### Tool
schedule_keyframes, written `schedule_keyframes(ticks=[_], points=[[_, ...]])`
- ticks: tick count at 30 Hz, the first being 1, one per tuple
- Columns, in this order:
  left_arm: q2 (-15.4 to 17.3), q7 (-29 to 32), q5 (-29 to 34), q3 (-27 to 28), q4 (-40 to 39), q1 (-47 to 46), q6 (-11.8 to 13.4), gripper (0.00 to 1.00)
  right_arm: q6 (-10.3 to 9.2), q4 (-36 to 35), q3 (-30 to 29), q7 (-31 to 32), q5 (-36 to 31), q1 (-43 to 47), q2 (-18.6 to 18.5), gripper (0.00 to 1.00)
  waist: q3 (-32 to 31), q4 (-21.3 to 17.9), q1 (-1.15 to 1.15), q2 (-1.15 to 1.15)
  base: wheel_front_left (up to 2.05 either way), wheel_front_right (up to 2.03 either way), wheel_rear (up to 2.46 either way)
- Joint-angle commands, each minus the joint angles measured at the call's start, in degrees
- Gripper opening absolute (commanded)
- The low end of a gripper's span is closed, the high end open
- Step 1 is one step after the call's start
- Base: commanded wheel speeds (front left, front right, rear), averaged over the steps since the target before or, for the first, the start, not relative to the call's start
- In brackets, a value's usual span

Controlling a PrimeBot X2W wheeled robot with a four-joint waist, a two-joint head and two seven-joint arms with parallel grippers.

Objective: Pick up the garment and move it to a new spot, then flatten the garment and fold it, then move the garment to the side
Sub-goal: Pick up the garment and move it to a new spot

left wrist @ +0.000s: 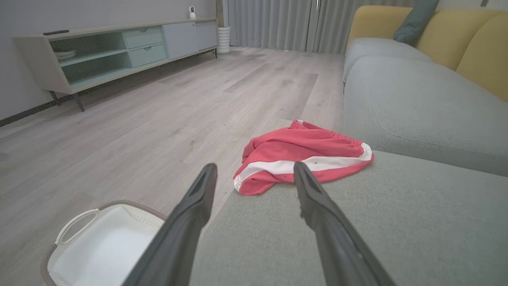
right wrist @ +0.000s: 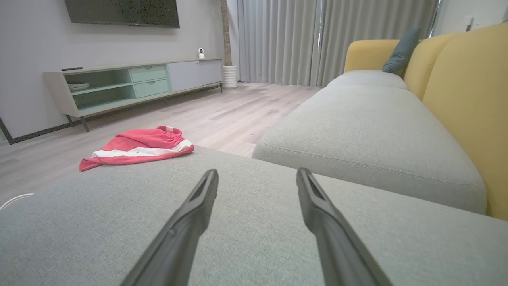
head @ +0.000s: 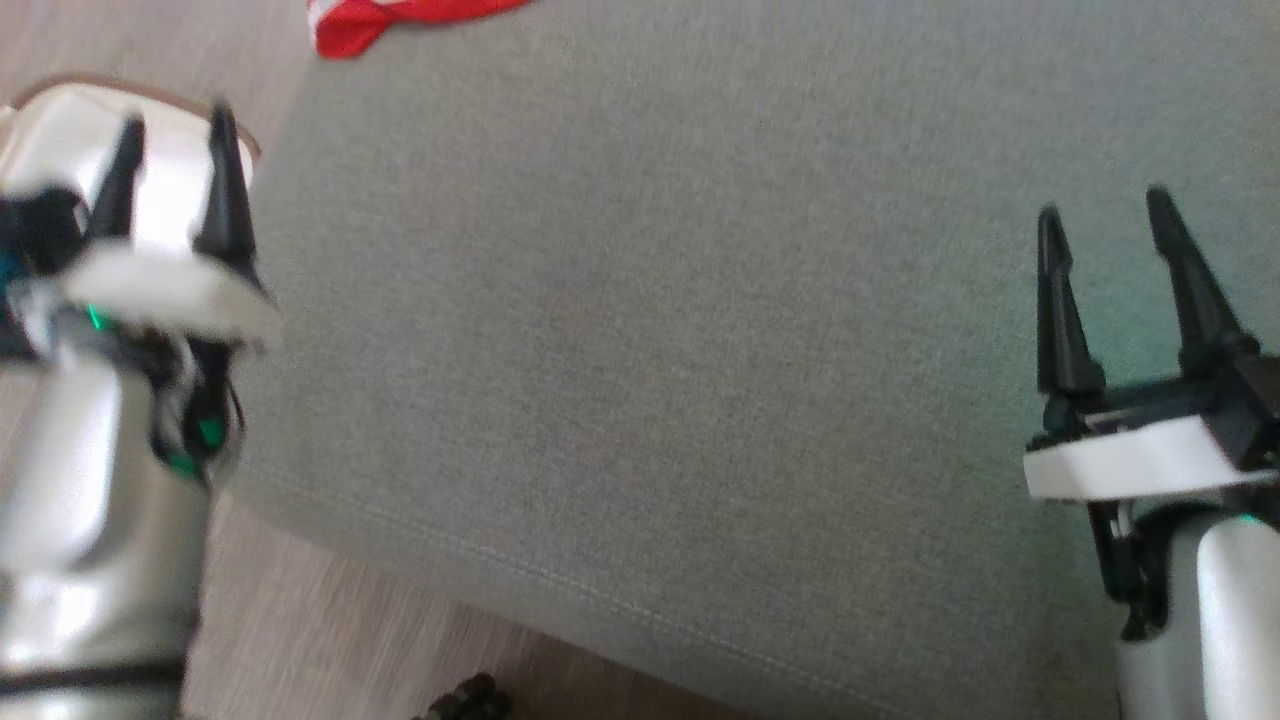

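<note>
The grey cushion (head: pixel 640 350) spreads widest beneath me, a flat seat with a stitched seam along its near edge. Pale wood floor (left wrist: pixel 139 119) runs off to its left. A sofa (right wrist: pixel 369 131) with grey seats and yellow backs butts against its far side. A long low cabinet (left wrist: pixel 99 51) stands by the far wall under a dark screen (right wrist: pixel 123 12), and grey curtains (right wrist: pixel 297 39) hang beyond. A white basket (left wrist: pixel 103 246) with a brown rim sits on the floor just beside the cushion's left edge. The garment (left wrist: pixel 301 155), red with a white band, lies crumpled at the far left corner of the cushion, one end drooping over the edge; nothing lies between it and me. My left gripper (head: pixel 176 120) hangs over that left edge, fingers spread as wide as they go, gripping nothing and well short of the garment. My right gripper (head: pixel 1103 205) is over the right part of the cushion, fingers likewise spread wide with nothing between them; I cannot tell whether their tips brush the fabric. A blue-grey pillow (right wrist: pixel 401 49) leans on the sofa back, a white ribbed pot (right wrist: pixel 230 76) stands by the curtains, and a small white camera (right wrist: pixel 201 52) sits on the cabinet.
</note>
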Motion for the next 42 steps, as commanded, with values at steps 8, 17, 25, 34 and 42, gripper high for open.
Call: schedule_keyframes(ticks=[8, 17, 25, 34, 42], points=[[6.3, 6.3, 0.3, 0.9, 13.9, -22.7, -3.2, 1.00, 0.37, -9.7, 5.7, 4.2, -4.1, -5.6, -0.9, 1.00, 12.7, -3.6, 0.00, 0.00, 0.00, 0.00, 0.00], [7.4, 12.0, -0.8, -4.1, 25.9, -35.2, -7.0, 1.00, 0.37, -20.1, 7.2, 7.9, -6.0, -6.1, -4.5, 1.00, 19.3, -9.0, 0.00, 0.00, 0.00, 0.00, 0.00], [10.7, 14.0, -2.8, -7.7, 32.1, -39.9, -7.4, 1.00, 0.37, -25.7, 8.9, 9.6, -6.6, -7.1, -6.0, 1.00, 21.0, -12.9, 0.00, 0.00, 0.00, 0.00, 0.00], [14.0, 18.7, -7.3, -12.4, 34.8, -41.2, -7.4, 0.68, 0.37, -28.4, 9.2, 10.8, -6.6, -8.1, -7.1, 1.00, 21.8, -14.9, 0.00, 0.00, 0.00, 0.00, 0.00], [16.5, 19.3, -11.4, -16.0, 33.2, -41.7, -7.4, 0.00, 0.37, -27.6, 8.7, 10.0, -6.3, -8.4, -6.4, 1.00, 21.4, -15.0, 0.00, 0.00, 0.00, 0.00, 0.00]])
